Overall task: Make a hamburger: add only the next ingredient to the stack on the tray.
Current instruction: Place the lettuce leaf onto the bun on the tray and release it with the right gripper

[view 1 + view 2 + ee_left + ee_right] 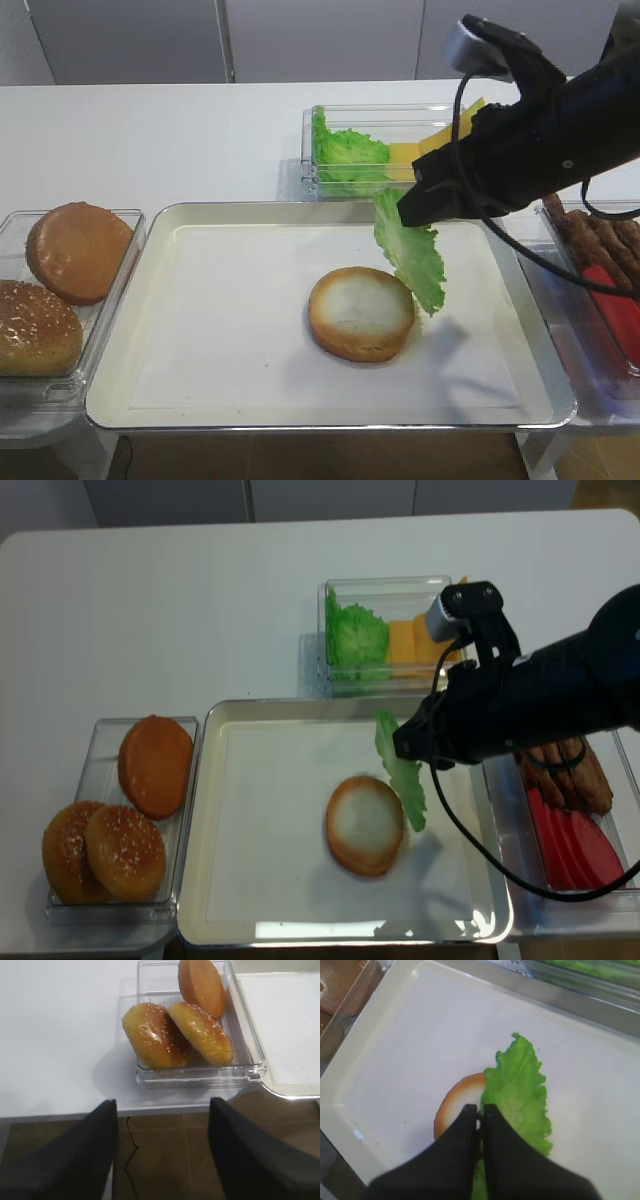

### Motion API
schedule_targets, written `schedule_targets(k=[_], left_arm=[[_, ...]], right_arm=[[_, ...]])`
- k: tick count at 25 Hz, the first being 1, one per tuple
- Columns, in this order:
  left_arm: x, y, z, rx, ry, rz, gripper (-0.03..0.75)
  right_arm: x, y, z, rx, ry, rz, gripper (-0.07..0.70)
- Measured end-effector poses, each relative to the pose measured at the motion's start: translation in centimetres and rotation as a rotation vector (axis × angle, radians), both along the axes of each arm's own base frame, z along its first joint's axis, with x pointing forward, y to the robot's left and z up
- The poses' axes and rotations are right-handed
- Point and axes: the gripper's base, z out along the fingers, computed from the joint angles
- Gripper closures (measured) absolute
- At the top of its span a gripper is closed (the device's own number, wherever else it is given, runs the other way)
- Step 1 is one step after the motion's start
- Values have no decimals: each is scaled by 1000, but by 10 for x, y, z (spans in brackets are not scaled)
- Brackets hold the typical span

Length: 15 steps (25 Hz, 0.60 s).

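Observation:
A bright green ruffled lettuce leaf [410,252] [520,1095] [402,770] hangs from my right gripper [405,212] [481,1112], which is shut on its upper edge. The leaf dangles just right of and slightly over the bottom bun half [360,312] [457,1100] [365,823], which lies pale face up on the silver paper-lined tray [200,330] [250,880]. My left gripper [162,1125] is open and empty, hovering off the table's front edge below the bun bin.
A clear bin of bun tops [60,280] [195,1025] [120,820] sits left of the tray. A bin with a lettuce pile [350,155] and cheese slices [445,135] stands behind it. Brown patties and red slices [610,280] [565,820] fill the bin at right.

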Motion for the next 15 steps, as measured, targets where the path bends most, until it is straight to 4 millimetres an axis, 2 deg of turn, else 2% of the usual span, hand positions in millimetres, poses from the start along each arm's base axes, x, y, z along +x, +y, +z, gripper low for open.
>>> schedule_targets(k=[5,15], left_arm=[[0,0,0,0,0,0,288],[0,0,0,0,0,0,288]], right_arm=[[3,6,-11,40,62,23,591],[4,9,-14,68,84,34,591]])
